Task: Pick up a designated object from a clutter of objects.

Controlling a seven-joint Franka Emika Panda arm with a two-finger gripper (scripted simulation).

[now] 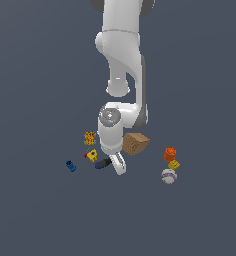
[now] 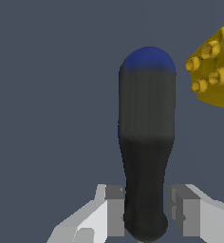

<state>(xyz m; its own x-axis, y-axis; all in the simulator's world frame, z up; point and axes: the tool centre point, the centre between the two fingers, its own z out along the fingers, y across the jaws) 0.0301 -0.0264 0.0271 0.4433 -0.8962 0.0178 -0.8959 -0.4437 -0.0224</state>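
Two views covered the moment. In the exterior view, the arm had its hand [image 1: 117, 166] lowered to the counter [image 1: 35, 210] over the screwdriver [image 1: 103, 163], whose black handle and blue end cap poked out toward the exterior view's left. Just beside the cap lay a yellow block [image 1: 92, 155], with an orange-and-yellow block [image 1: 90, 138] beyond it and a small blue cylinder [image 1: 70, 166] farther toward the exterior view's left. The brown box [image 1: 135, 143] sat near the wrist on the other side, and an orange block [image 1: 169, 154], a small yellow block [image 1: 174, 164] and a white-purple ball [image 1: 169, 175] lay well apart toward the exterior view's right.

In the wrist view, the hand [image 2: 147, 216] straddled the narrow end of the screwdriver [image 2: 147, 142], one finger on each side. The fingers [image 2: 115, 213] sat right against the handle, and no clear gap showed on either side, so the hand looked closed on the handle rather than open. The studded yellow block [image 2: 213, 71] sat near the blue cap but apart from it.

The step in hand appeared to be the grasp itself. The next move would call for lifting straight up clear of the yellow block.

The grey shaft was hidden in both views, under the hand or out of frame. Whether the fingertips reached the counter could not be told.
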